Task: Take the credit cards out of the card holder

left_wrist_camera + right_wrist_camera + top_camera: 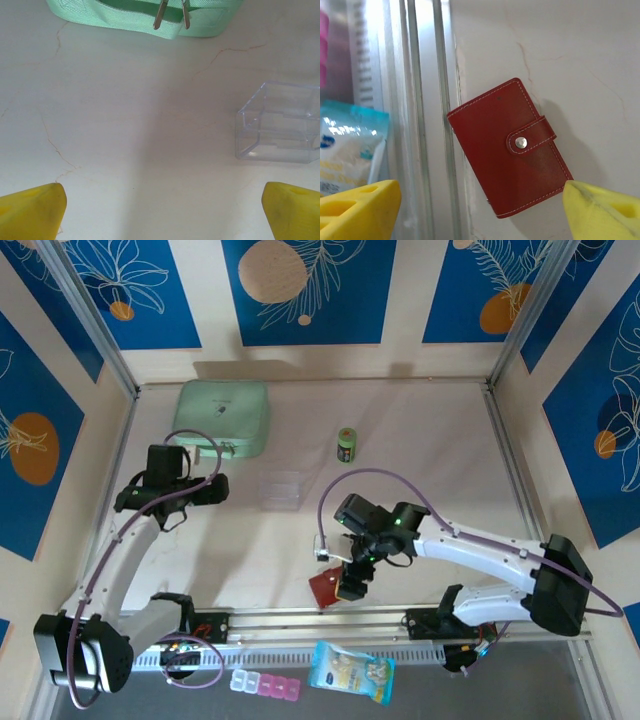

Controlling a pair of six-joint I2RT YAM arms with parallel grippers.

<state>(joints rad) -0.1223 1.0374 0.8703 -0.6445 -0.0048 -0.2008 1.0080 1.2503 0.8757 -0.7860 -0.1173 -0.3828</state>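
Lower centre of the overhead view: dark-red card holder (325, 587), closed, snap tab fastened, flat on the tabletop (420, 470), one corner at the metal rail (290, 618). Right jaws just over it, spread wide, gripping nothing. Yellow fingers (360, 207) in both lower corners of the right wrist view, card holder between them; contact with the right one impossible to tell. Blue packet (345, 145) at left beyond the rail. Left jaws wide apart over bare tabletop, holding nothing. Clear tray (277, 122) at right, mint-green case (125, 20) along the top edge.
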